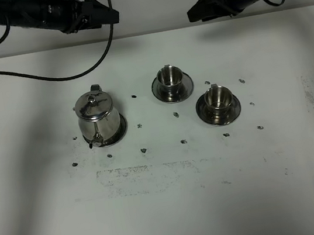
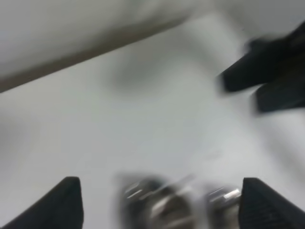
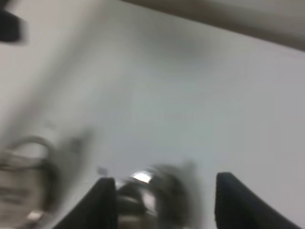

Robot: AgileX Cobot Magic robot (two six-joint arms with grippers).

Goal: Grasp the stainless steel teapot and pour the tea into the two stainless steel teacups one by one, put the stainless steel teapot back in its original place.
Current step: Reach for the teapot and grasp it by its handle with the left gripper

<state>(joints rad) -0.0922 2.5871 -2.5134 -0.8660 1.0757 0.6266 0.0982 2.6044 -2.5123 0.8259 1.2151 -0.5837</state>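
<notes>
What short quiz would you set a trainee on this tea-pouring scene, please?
1. True or false: the stainless steel teapot stands lidded on its saucer.
2. Which gripper holds something? A) left gripper B) right gripper C) neither
3. Which teacup sits closer to the teapot, the rear teacup or the front teacup?
Key: 1 true; 2 C, both are open and empty; 3 the rear teacup.
</notes>
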